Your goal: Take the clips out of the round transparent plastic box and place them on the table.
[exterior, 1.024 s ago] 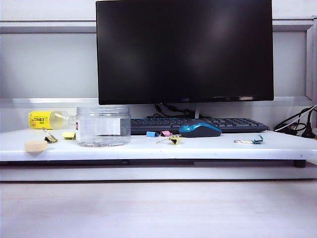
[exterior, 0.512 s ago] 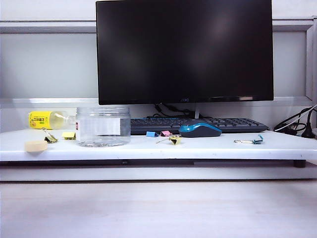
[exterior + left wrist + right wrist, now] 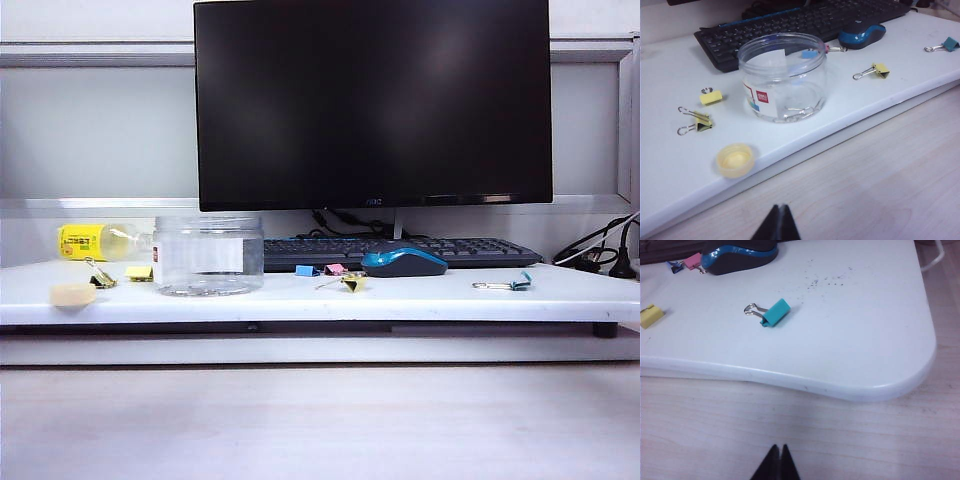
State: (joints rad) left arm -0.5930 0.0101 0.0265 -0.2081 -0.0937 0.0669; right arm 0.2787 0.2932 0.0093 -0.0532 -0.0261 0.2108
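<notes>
White laminate runs the whole width of the table, and I read it from the left of the exterior view. A pale yellow cap lies near the front edge, open side up. Behind it a yellow-labelled bottle lies on its side. Two yellow clips sit out on the table: one with both wire handles spread, another just behind it. Beside them stands the round transparent plastic box, upright and uncapped; through its wall I see a metal clip lying at the bottom. Behind it lies a dark keyboard under the black monitor. A third yellow clip rests in front of the blue mouse, with a blue clip and a pink clip near the keyboard. Further right a teal clip lies alone.

My left gripper hangs in front of the white shelf over the wooden desk top, well apart from the box, fingers pressed together on nothing. My right gripper sits likewise in front of the shelf's right corner, pinched closed and empty.
</notes>
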